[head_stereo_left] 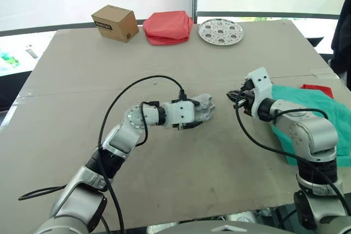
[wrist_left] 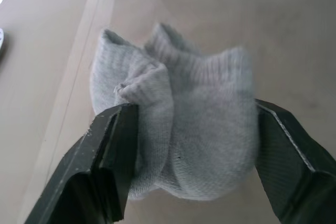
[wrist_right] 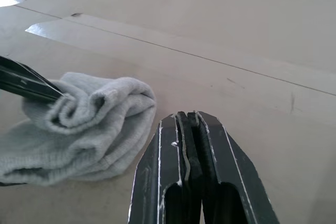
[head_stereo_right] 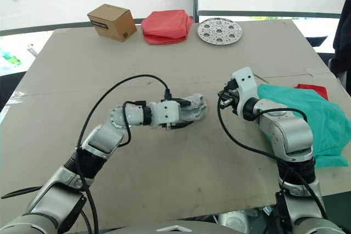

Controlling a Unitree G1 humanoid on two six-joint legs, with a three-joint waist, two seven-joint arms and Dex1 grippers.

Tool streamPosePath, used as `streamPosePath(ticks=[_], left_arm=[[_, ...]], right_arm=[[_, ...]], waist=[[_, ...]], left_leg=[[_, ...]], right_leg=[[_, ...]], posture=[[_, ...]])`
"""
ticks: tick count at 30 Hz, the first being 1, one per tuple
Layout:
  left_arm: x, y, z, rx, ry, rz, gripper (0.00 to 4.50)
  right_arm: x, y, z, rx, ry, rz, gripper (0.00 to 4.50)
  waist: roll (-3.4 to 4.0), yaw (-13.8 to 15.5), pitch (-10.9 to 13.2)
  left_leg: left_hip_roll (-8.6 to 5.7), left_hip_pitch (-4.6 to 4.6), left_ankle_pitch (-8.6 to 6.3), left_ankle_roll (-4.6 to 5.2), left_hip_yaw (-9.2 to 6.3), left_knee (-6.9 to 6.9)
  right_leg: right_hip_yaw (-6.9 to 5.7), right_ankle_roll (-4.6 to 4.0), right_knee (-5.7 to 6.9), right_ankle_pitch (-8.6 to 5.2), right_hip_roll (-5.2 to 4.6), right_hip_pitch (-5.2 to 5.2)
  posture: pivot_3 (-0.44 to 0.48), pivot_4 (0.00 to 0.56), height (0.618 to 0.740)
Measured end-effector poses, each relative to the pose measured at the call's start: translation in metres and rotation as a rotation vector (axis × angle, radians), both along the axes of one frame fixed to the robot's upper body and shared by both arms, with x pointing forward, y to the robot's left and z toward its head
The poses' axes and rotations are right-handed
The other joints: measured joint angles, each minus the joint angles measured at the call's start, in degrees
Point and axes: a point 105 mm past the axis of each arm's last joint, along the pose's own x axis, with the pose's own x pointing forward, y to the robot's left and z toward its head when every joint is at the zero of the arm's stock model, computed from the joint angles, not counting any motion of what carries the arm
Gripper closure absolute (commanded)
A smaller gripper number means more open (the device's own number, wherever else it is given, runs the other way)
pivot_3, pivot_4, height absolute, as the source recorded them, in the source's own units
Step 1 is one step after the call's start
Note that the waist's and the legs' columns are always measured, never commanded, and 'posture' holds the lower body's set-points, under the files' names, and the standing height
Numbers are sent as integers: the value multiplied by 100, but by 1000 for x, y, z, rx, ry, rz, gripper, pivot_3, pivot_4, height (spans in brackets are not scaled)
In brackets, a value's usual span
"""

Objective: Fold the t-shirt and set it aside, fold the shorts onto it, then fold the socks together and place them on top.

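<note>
Grey socks (wrist_left: pixel 178 129) bunched mid-table on the brown cardboard-covered table (head_stereo_left: pixel 164 190), pinched between both black fingers (wrist_left: pixel 113 150) of left gripper (head_stereo_left: pixel 193 114), one finger on each side of the bundle. Cuffs pointing away from that wrist, knit rolled over at one edge. Right gripper (wrist_right: pixel 191 129) just beside the socks, not touching, fingers pressed flat together with nothing between, tips aimed toward the bundle. Teal shorts (head_stereo_right: pixel 312 119) heaped at table's right edge under and behind right arm, apart from the socks. Small patch of bright red t-shirt (head_stereo_left: pixel 317 90) poking out beyond the shorts, mostly covered, fold state unreadable. Far edge of table: cardboard box (head_stereo_left: pixel 114 23) at left, paler salmon folded cloth (head_stereo_left: pixel 167 27) just beside it, perforated metal disc (head_stereo_left: pixel 220 31) to its right, all well apart from the grippers. Dark sleeve of a person (head_stereo_left: pixel 343 31) at far right edge.
</note>
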Motion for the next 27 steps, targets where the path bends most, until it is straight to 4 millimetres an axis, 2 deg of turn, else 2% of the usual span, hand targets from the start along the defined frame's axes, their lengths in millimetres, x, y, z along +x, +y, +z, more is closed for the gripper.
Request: streamPosePath(ticks=[3, 6, 8, 10, 11, 12, 13, 15, 19, 20, 21, 24, 27], left_arm=[[-10, 17, 24, -194, 225, 33, 1431], [-19, 30, 43, -302, 354, 46, 1431], [-25, 37, 45, -357, 414, 77, 1431], [-30, 44, 38, -391, 468, 128, 1431], [-33, 46, 33, -402, 487, 156, 1379], [-36, 49, 29, -403, 496, 180, 1379], [-38, 49, 25, -405, 507, 191, 1379], [-45, 52, 22, -418, 509, 227, 1379], [-51, 60, 20, -428, 482, 302, 1379], [-51, 61, 20, -428, 477, 314, 1379], [-53, 62, 18, -429, 474, 329, 1379], [-57, 62, 15, -441, 465, 346, 1379], [-61, 64, 11, -442, 467, 365, 1379]], right_arm=[[0, -2, 4, 2, -27, 13, 4500], [-1, 3, 10, 17, -68, 50, 4500], [0, 14, 14, 35, -85, 87, 4500], [7, 31, 22, 73, -104, 128, 4500], [13, 42, 26, 94, -111, 144, 3888], [20, 52, 30, 107, -118, 152, 3622], [25, 58, 30, 102, -121, 151, 3123], [36, 73, 17, 28, -108, 167, 2126], [31, 89, -39, -111, 11, 283, 2126], [29, 90, -48, -126, 19, 307, 1740], [31, 91, -49, -137, -4, 330, 1531], [36, 87, -55, -151, -32, 348, 55], [41, 67, -46, -119, -30, 324, 55]], waist=[[0, -24, 0], [0, -30, 0], [0, -40, 0], [0, -78, 0], [-1, -94, 1], [-1, -96, 0], [-2, -84, 0], [-3, -38, -1], [-6, 8, -3], [-5, 1, -2], [-5, -16, -7], [-12, -34, -17], [-5, -4, -12]], left_leg=[[1, -3, 0, 0, -7, 0], [-1, 3, 0, 1, -3, 0], [-2, 6, 0, 0, 1, 0], [0, 14, 0, -1, 12, 0], [0, 16, 1, -2, 13, 0], [1, 17, 2, -3, 12, -1], [0, 20, 2, -4, 13, -1], [-2, 19, 14, -24, 10, -1], [-6, 5, 16, -28, 2, -1], [-7, 2, 16, -28, 2, -1], [-7, 8, 16, -28, 9, -1], [-7, 22, 16, -29, 14, -2], [-5, 17, 16, -29, 4, -3]], right_leg=[[0, 18, -6, -11, 5, 1], [-3, 26, -5, -14, 8, 5], [-1, 28, -7, -14, 11, 5], [10, 28, -3, -13, 15, 4], [13, 26, 0, -13, 17, 4], [12, 23, 5, -12, 18, 3], [14, 8, 11, -4, 17, 3], [15, -3, 14, -1, 10, 3], [14, -5, -4, -2, 5, 5], [14, -4, -12, -1, 5, 4], [14, -3, -13, 0, 7, 5], [14, -8, -12, -3, 7, 13], [16, -11, -8, -5, 5, 11]], posture=[[0, 150, 740], [0, 150, 740], [0, 150, 740], [0, 150, 740], [0, 150, 740], [0, 150, 740], [0, 150, 740], [0, 150, 740], [0, 150, 740], [0, 150, 740], [0, 150, 740], [0, 150, 740], [0, 150, 740]])
